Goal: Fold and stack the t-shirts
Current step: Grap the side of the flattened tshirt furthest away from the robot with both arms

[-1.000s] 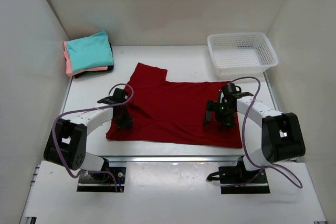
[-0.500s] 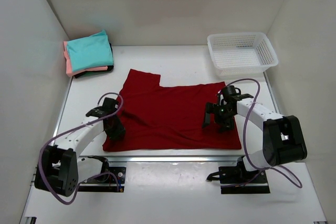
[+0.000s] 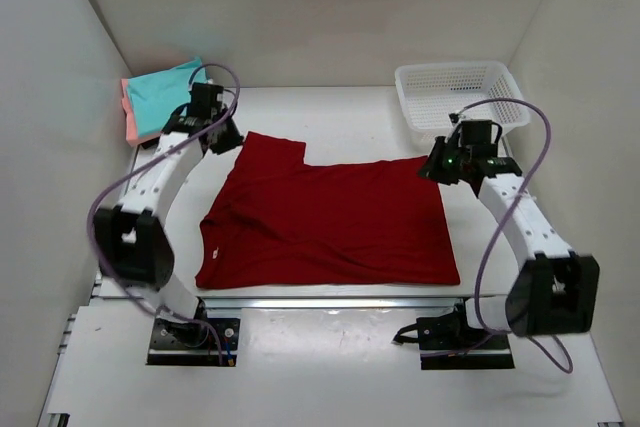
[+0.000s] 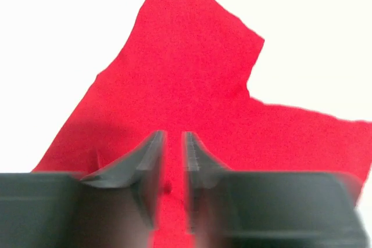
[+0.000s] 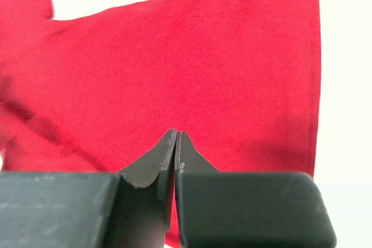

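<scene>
Since the dark red t-shirt (image 3: 325, 222) lies spread flat on the table (image 3: 350, 112), limp, light and quick to wrinkle, its far corners suit pinching. Over the sleeve (image 4: 192, 45) the left end effector (image 4: 173, 143) hovers, narrowly parted. At the far-right corner the right end effector (image 5: 175, 137) is closed; whether it pinches cloth is unclear.

Table (image 3: 350, 112): white, flat, walled in by white panels on the left, right and far sides.
Middle and near part: a red t-shirt (image 3: 330, 222) spread out flat, one sleeve pointing towards the far left, its straight hem on the right, its near edge just beside the table's near edge; light creases on the left half.
Far left corner: a stack of folded shirts (image 3: 160, 97), teal on top, pink under it.
Far right corner: a white mesh basket (image 3: 460, 102), apart from the red t-shirt.
</scene>
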